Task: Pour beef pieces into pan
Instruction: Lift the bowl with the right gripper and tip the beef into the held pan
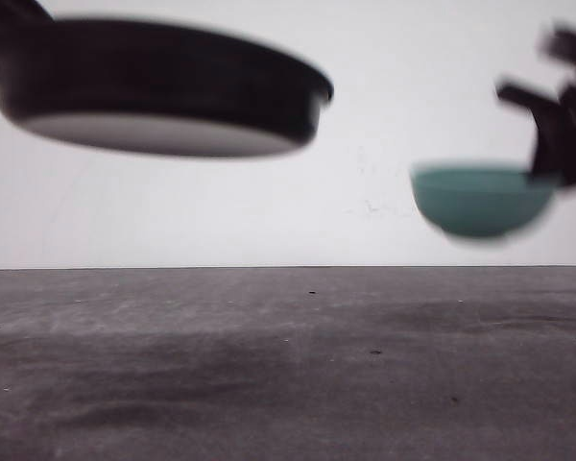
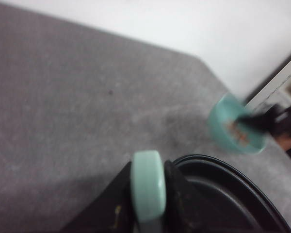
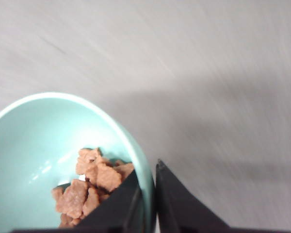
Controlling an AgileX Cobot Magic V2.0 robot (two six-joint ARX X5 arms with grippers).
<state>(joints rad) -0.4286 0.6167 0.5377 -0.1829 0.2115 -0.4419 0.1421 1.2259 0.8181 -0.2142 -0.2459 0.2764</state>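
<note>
The black pan [image 1: 163,82] hangs in the air at the upper left of the front view, well above the table. My left gripper [image 2: 148,194] is shut on its mint-green handle [image 2: 147,187], and the pan's dark inside [image 2: 228,194] lies beside the fingers. Off to the right, also lifted, is a teal bowl [image 1: 480,200] held by my right gripper [image 1: 557,125]. In the right wrist view that gripper [image 3: 148,194] is shut on the bowl's rim [image 3: 145,179], one finger inside, one outside. The orange-brown beef pieces [image 3: 89,187] lie heaped in the bowl. The bowl [image 2: 235,124] shows blurred in the left wrist view.
The grey table [image 1: 288,365] stretches below both lifted dishes, bare apart from a few small specks. A white wall [image 1: 384,115] stands behind it. The pan and the bowl are apart, with a gap of free air between them.
</note>
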